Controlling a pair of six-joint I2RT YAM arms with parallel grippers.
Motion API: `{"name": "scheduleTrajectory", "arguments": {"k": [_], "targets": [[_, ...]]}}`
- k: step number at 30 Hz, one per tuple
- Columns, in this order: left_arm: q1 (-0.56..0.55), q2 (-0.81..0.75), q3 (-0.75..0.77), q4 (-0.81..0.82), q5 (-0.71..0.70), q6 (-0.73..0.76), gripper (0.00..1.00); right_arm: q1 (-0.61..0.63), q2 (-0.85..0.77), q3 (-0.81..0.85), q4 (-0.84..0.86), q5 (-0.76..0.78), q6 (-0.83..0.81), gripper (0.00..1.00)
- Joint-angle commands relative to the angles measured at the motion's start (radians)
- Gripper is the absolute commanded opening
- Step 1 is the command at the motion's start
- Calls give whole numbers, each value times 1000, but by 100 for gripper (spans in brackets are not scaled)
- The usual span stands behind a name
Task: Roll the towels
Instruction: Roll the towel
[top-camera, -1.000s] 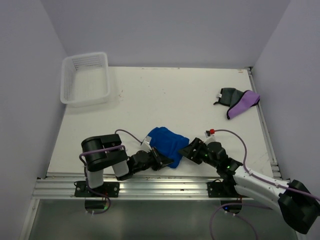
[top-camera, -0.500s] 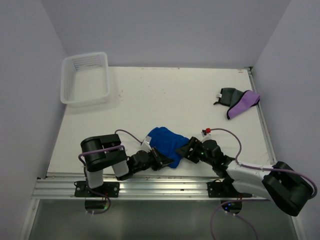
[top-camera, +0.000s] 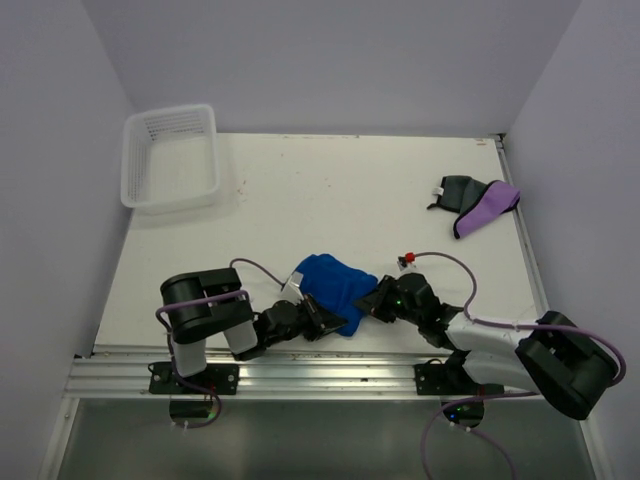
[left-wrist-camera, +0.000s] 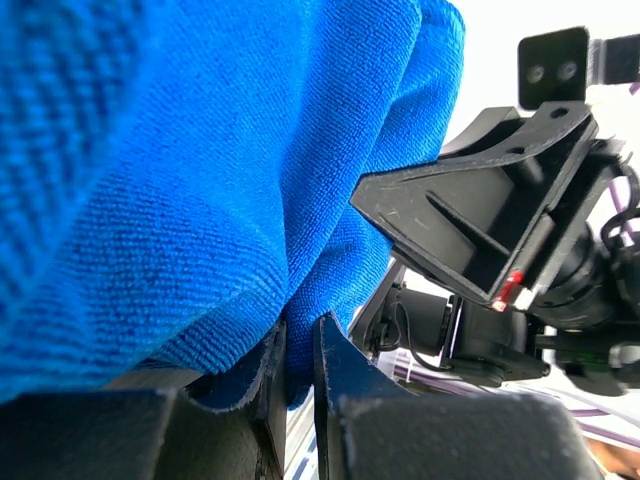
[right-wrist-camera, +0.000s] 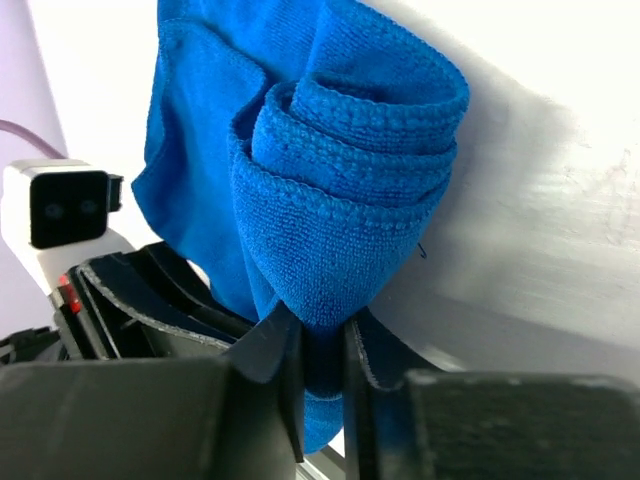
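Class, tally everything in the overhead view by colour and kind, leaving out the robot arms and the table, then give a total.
blue towel: 1
purple towel: 1
dark grey towel: 1
white mesh basket: 1
total: 4

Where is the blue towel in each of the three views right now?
Top external: blue towel, low centre of the picture.
Left wrist: fills the upper left.
Right wrist: rolled end at top centre.
Shared landmark: right gripper, shut on the towel: at its right edge from above, black wedge at right in left wrist, bottom centre in its own view.
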Motion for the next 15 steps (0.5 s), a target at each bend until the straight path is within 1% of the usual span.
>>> {"name": "scheduleTrajectory", "arguments": {"k": [1, 3, 4, 5, 6, 7, 9, 10, 11, 12, 13, 14, 15], "targets": [[-1, -46, 4, -204, -20, 87, 10, 6, -16, 102, -204, 77, -39, 4], [-1, -90, 10, -273, -43, 136, 17, 6, -13, 154, -273, 88, -45, 0], [-1, -139, 15, -330, -55, 155, 23, 4, -10, 170, -304, 94, -49, 0], [-4, -167, 18, -361, -87, 193, 25, 4, 4, 182, -356, 96, -49, 0], [-7, -198, 21, -397, -107, 213, 27, 6, 12, 202, -372, 96, -46, 0], [-11, -262, 35, -483, -132, 235, 30, 4, 22, 211, -384, 94, -39, 0], [-36, -331, 56, -583, -228, 304, 32, 4, 50, 227, -407, 91, -29, 0], [-48, -398, 84, -694, -271, 325, 35, 4, 56, 233, -413, 90, -23, 0], [-79, -431, 99, -746, -360, 372, 36, 4, 73, 239, -419, 87, -19, 0], [-96, -480, 113, -837, -402, 396, 40, 3, 78, 253, -419, 88, -16, 0], [-111, -498, 139, -879, -446, 417, 43, 4, 81, 259, -447, 88, -12, 0], [-146, -515, 153, -916, -533, 460, 45, 6, 87, 267, -461, 87, -10, 0], [-169, -532, 167, -971, -572, 483, 47, 6, 96, 280, -468, 88, -9, 0]]}}
